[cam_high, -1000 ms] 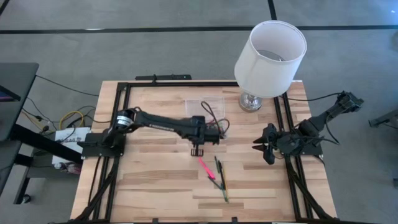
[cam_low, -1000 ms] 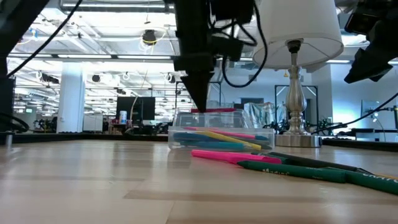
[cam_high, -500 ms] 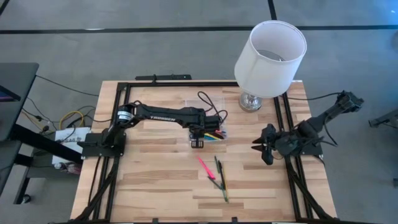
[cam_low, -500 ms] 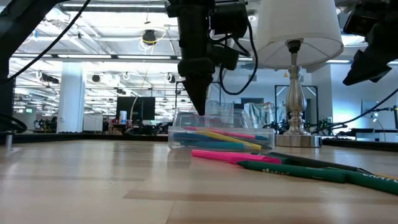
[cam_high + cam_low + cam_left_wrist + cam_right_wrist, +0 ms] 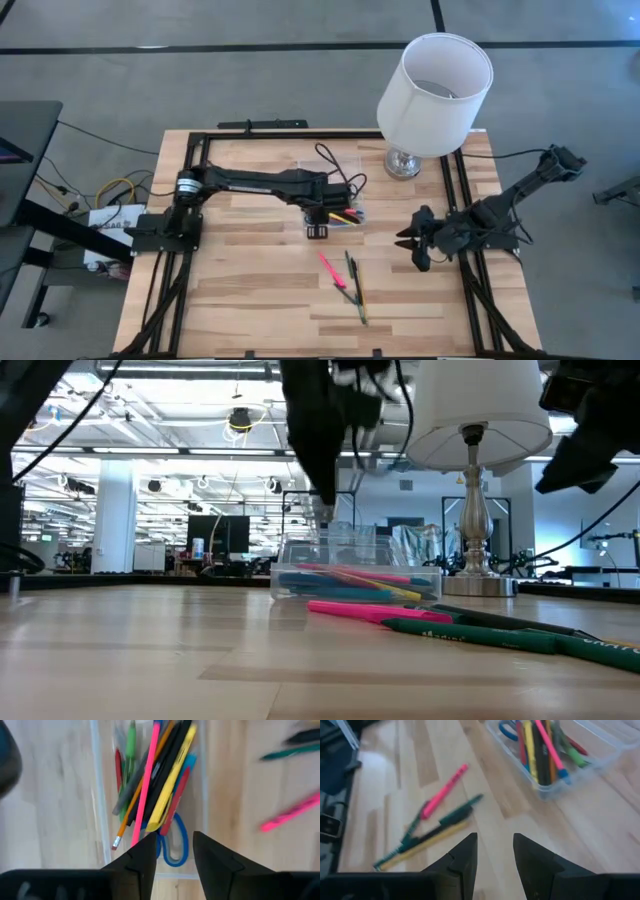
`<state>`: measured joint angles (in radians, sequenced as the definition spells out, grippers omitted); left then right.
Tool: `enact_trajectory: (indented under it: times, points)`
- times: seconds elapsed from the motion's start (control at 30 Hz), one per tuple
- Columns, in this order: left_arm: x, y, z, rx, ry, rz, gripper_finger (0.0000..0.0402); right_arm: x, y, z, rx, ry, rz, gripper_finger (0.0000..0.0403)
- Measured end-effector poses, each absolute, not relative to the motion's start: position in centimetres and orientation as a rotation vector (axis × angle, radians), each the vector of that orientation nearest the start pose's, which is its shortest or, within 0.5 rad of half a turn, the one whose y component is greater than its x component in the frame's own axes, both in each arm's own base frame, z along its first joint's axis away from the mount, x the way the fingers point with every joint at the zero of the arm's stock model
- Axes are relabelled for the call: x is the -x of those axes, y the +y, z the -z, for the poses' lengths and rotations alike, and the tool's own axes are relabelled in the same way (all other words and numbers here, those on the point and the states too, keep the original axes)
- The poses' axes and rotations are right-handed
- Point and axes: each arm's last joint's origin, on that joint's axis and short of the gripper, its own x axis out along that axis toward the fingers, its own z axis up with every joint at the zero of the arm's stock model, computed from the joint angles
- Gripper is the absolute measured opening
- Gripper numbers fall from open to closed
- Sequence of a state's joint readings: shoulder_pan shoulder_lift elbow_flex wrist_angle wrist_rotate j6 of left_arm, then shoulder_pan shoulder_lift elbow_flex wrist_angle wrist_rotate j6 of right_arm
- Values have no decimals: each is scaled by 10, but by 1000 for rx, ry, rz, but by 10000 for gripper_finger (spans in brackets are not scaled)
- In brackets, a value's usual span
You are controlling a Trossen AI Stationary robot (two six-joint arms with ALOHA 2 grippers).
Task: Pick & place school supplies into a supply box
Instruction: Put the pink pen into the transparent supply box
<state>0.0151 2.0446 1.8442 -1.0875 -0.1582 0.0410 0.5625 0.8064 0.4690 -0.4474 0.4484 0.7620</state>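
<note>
The clear supply box (image 5: 330, 180) sits on the table's far middle. It holds several pens and pencils (image 5: 160, 780) and blue-handled scissors (image 5: 172, 845), and a pink pen (image 5: 147, 780) lies on top of them. My left gripper (image 5: 174, 837) hangs open over the box's near end (image 5: 318, 228), touching nothing. A pink marker (image 5: 332, 270), a green pen (image 5: 350, 272) and a yellow pencil (image 5: 358, 298) lie loose on the table nearer the front. At the right side my right gripper (image 5: 412, 245) is open above the table and holds nothing.
A lamp with a large white shade (image 5: 435, 85) stands on a chrome base (image 5: 403, 162) at the far right, close beside the box. Black frame rails (image 5: 465, 200) run along the table's sides. Bare wood (image 5: 240, 290) lies at the near left.
My left gripper has stayed over the box's near end. There it has opened and risen. My right gripper has shifted a little toward the table's middle.
</note>
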Motion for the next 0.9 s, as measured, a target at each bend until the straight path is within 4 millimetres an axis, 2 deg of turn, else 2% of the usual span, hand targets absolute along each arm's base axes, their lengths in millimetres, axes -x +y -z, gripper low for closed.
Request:
enact_trajectory:
  times: [0.27, 0.47, 0.67, 0.9]
  points:
    - [-384, -10, -324, -179, 1098, -131, 116, -169, 90, -201, -435, 534, 127, 118]
    - [-345, -30, -353, -216, 1002, -130, 116, -200, 101, -193, -514, 423, 113, 118]
    - [-303, -53, -361, -245, 897, -143, 116, -233, 114, -186, -516, 425, 132, 118]
    - [-259, -69, -351, -174, 747, -175, 116, -266, 131, -180, -498, 469, 139, 118]
